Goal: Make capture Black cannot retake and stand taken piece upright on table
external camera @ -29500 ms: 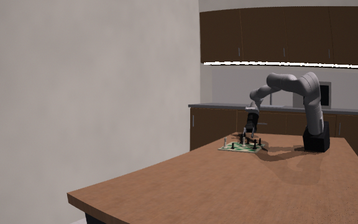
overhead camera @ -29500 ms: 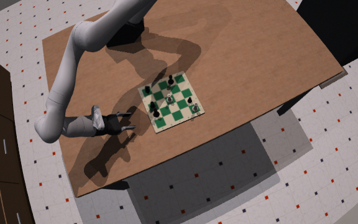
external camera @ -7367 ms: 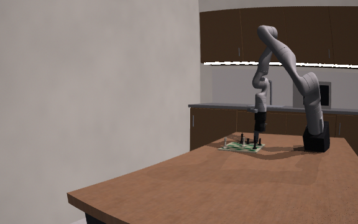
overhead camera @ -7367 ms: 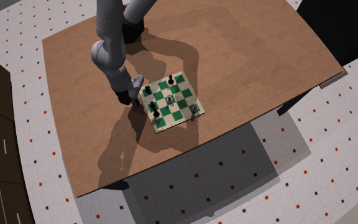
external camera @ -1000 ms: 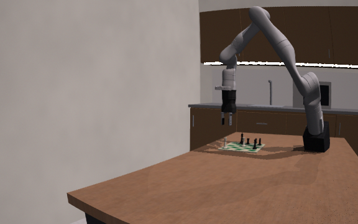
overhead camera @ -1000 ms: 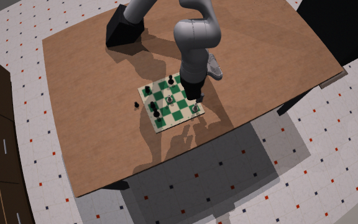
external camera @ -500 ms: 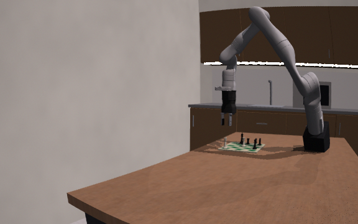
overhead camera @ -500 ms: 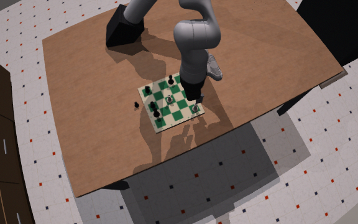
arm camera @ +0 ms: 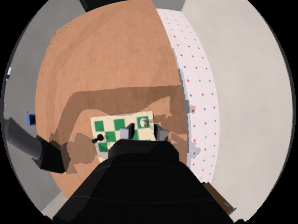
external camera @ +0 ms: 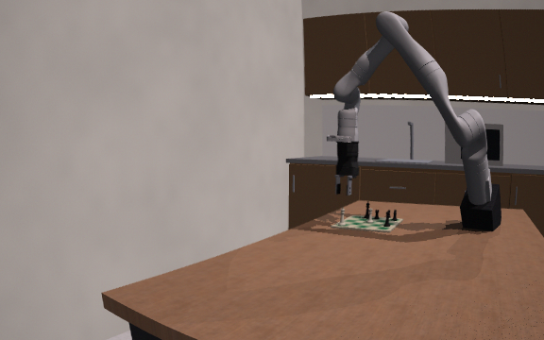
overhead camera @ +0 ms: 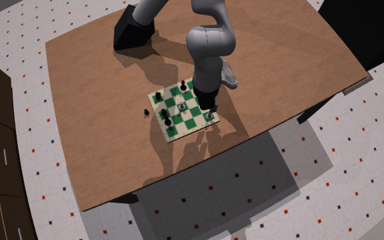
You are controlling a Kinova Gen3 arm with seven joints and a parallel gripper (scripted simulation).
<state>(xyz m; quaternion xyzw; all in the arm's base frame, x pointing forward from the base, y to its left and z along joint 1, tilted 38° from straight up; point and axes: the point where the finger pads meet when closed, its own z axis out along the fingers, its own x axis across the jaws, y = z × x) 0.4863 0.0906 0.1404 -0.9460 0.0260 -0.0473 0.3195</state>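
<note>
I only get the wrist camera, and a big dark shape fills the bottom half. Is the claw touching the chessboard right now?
Observer: No. In the exterior view the gripper hangs in the air above the board, fingers apart and holding nothing.
Operator: What is it hanging over?
Observer: From the top, it is over the board's edge, beside a white piece near one corner.
Operator: How many pieces are on the board?
Observer: Six: two white and four black. One more black piece stands on the table beside the board.
</note>
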